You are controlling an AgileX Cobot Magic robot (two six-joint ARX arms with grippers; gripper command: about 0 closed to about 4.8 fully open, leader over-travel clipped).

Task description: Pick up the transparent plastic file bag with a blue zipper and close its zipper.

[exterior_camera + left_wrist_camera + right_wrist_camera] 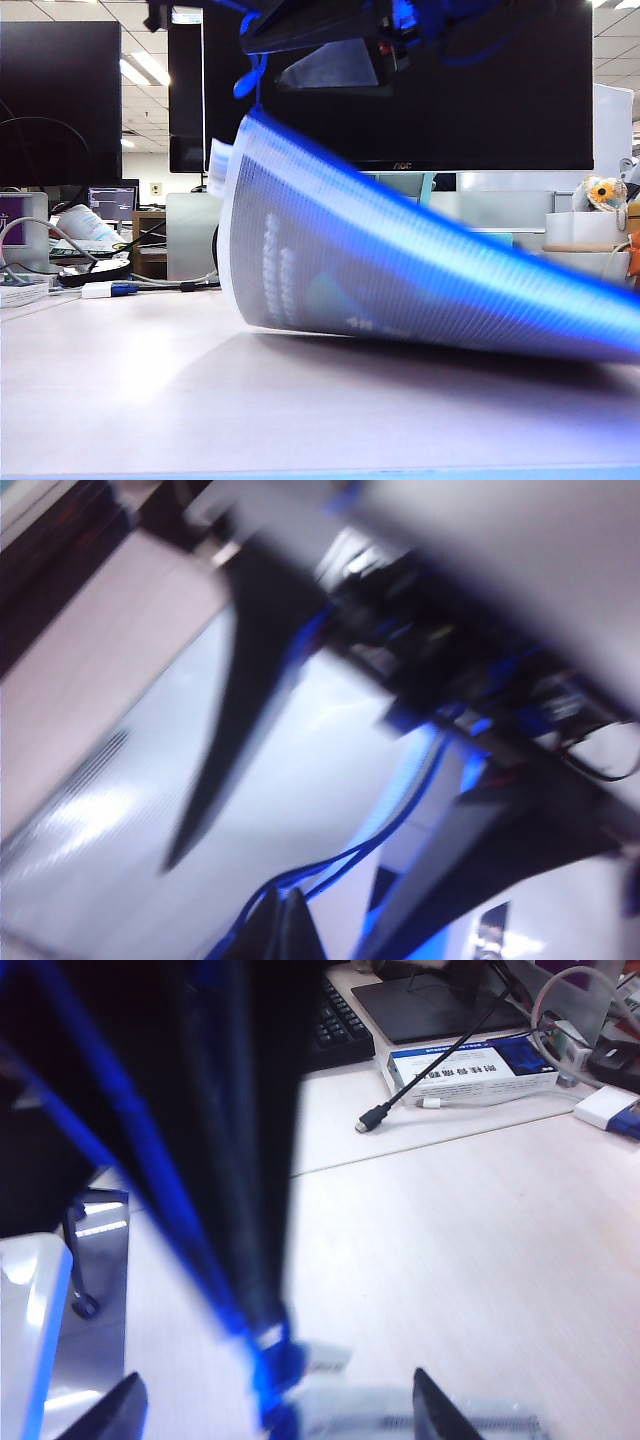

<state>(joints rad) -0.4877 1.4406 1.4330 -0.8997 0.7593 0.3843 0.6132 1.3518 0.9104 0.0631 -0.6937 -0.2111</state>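
The left end effector is closed tight; in its wrist view a blue cord runs down to its dark fingertips, but blur hides whether it is pinched. The right end effector has its jaws spread wide, two dark fingertips showing at the frame edge with the blurred bag edge between them; whether they touch it I cannot tell.

One bag hangs lifted at its upper left corner, where the arms meet at the top of the exterior view, and slopes down to the right with its lower edge on the counter. The zipper runs as a blue band along the upper sloping edge, its cord pull looping up at the raised corner. Inside the bag, printed sheets show through the mesh; their number cannot be told.

Behind stand several dark monitors. In the right wrist view one flat box, one keyboard and a few loose cables lie on the counter.
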